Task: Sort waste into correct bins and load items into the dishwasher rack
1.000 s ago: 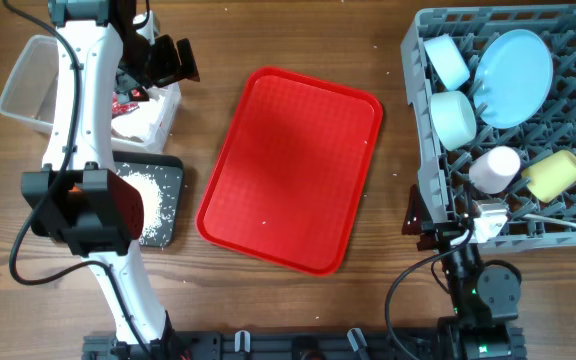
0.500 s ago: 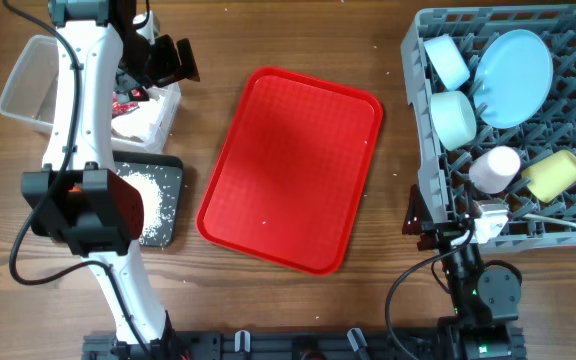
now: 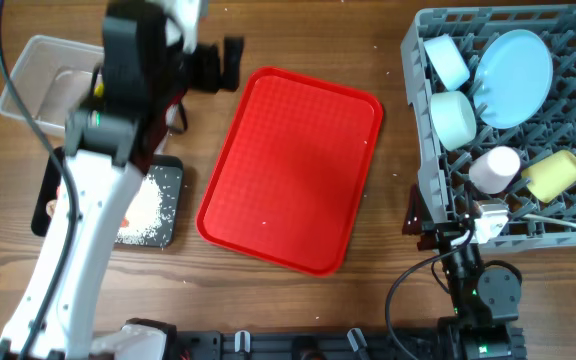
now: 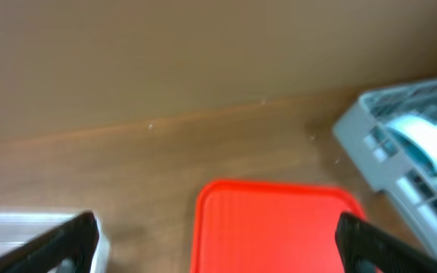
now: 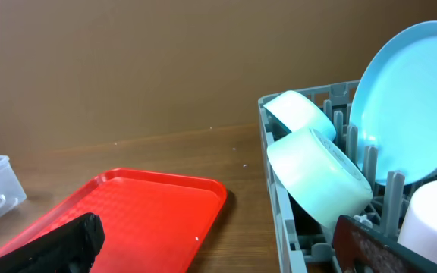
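Observation:
The grey dishwasher rack stands at the right. It holds a pale blue plate, two pale blue bowls, a white cup, a yellow cup and a white spoon. The clear tub is at the far left, partly hidden by my left arm. The black tray below it holds white rice. My left gripper is open and empty between the tub and the red tray. My right gripper is open and empty by the rack's near left corner.
The flat red serving tray lies in the middle of the wooden table, with only a few white specks on it. It also shows in the left wrist view and the right wrist view. A brown wall backs the table.
My left arm has swung; its gripper moved right from the tub's edge to the red tray's top left corner. The right arm has not moved.

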Motion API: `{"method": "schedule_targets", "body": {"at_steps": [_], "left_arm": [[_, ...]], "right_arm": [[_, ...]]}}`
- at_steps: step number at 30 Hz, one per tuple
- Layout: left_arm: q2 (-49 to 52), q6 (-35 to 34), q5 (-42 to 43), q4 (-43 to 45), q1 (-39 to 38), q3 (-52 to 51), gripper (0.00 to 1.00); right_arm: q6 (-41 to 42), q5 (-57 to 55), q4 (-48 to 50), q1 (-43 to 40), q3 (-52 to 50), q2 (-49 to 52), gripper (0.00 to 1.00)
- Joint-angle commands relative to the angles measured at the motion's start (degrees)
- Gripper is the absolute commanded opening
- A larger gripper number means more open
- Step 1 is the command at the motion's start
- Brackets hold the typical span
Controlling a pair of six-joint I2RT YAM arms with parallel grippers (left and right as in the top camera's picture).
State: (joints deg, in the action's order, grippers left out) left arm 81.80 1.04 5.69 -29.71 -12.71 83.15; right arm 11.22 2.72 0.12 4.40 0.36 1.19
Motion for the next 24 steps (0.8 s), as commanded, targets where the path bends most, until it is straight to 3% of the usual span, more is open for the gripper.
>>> {"method": "schedule_targets", "body": {"at_steps": [1,6,10,12,15,22,24], "left_arm": [[-15.5,-0.6,6.3,11.9,6.8,-23.0,1.00],[-39.6,-0.3,10.4,28.2,15.0,-54.4,1.00],[-57.5,-0.4,10.4,38.4,16.7,-72.9,1.00],[-65.0,-0.4,9.6,39.0,16.7,-78.6,1.00],[-71.6,-0.4,8.8,38.2,16.7,-82.8,1.00],[-78.2,-0.4,6.3,26.0,16.7,-82.8,1.00],[-81.5,-0.4,6.1,26.2,16.7,-82.8,1.00]], "right_arm": [[-0.6,-0.8,0.1,-0.2,0.0,-0.2,1.00],[-0.6,-0.8,0.1,-0.2,0.0,-0.2,0.99],[-0.6,-0.8,0.1,-0.2,0.0,-0.2,1.00],[-0.6,-0.8,0.1,-0.2,0.0,-0.2,1.00],[-0.6,-0.8,0.1,-0.2,0.0,-0.2,1.00],[-0.6,-0.8,0.1,-0.2,0.0,-0.2,1.00],[-0.6,-0.8,0.1,-0.2,0.0,-0.2,1.00]]}}
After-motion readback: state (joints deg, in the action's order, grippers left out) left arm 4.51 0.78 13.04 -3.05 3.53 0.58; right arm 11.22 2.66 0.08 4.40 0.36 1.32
